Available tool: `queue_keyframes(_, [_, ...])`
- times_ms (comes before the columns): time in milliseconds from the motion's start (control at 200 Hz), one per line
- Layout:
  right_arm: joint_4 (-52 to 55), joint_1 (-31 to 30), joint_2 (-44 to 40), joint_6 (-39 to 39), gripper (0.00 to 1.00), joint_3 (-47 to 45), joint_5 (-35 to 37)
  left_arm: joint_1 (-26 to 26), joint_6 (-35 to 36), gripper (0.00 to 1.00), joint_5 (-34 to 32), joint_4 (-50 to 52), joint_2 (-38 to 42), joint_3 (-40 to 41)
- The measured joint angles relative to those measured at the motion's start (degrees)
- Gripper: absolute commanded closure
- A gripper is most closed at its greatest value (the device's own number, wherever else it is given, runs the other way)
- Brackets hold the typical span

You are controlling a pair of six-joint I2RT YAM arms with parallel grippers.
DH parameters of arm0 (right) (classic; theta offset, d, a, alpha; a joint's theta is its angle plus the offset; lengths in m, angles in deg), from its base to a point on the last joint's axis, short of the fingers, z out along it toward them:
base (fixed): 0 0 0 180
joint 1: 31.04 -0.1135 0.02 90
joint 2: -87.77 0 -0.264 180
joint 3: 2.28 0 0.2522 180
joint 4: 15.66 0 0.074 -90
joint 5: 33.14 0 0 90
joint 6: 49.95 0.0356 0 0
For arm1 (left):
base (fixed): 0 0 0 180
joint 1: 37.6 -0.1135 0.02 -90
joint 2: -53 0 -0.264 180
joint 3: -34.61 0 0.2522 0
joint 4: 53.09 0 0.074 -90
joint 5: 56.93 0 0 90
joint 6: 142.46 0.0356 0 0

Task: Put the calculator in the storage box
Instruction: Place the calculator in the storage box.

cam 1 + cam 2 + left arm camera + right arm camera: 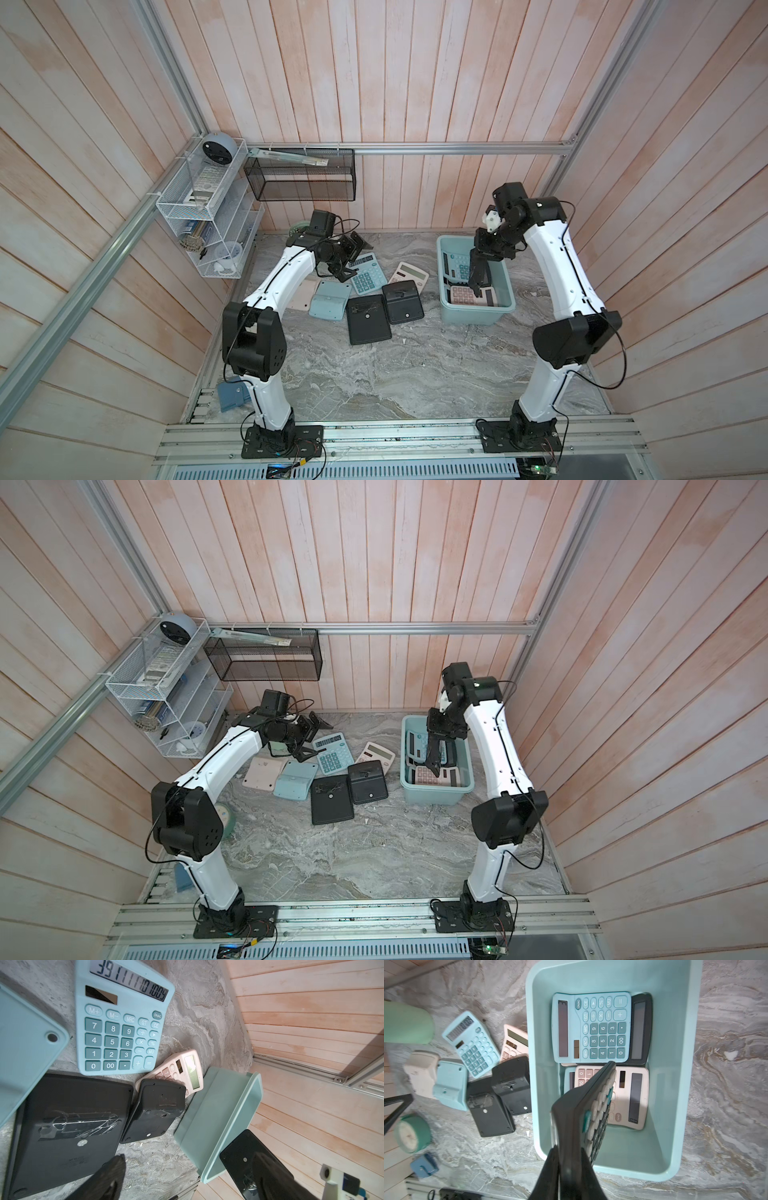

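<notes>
Six calculators [367, 279] on the table [374, 374], at least four in one storage box [473, 318], one black calculator [571, 1118] held.

My right claw [435, 746] points down into the teal storage box [432, 796] at the right, pinching a black calculator [434, 766] on edge above a pink calculator [424, 777]. My left claw [312, 738] gapes beside a blue calculator [332, 757].

You have the black calculator [591, 1109], pale keys with a few teal ones, tilted on edge and pinched at one end by the right gripper [568, 1157]. Its far end dips into the storage box [675, 1095], a light teal tub with rounded corners. Inside the box, a teal calculator [591, 1028] lies face up over a second black calculator [641, 1028], with a pink calculator [631, 1095] beside them.
</notes>
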Motion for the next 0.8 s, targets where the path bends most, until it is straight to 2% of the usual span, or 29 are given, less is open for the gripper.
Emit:
queue_keyframes(150, [5.7,-2.3,9.8,-1.4,1.0,12.2,4.3,0.0,0.0,0.0,0.0,0.2,1.1,2.1])
queue_keyframes(215, [5.8,-2.9,12.4,-1.8,1.0,14.2,5.3,0.1,0.0,0.0,0.0,0.2,1.2,2.1])
queue_keyframes(440, [7.6,-4.2,16.7,-1.9,1.0,14.4,5.9,0.4,0.0,0.0,-0.3,0.2,1.4,2.3])
queue_keyframes(800, [7.8,-6.5,16.7,-1.9,1.0,7.6,8.6,0.7,0.0,0.0,-1.3,0.2,2.2,4.5])
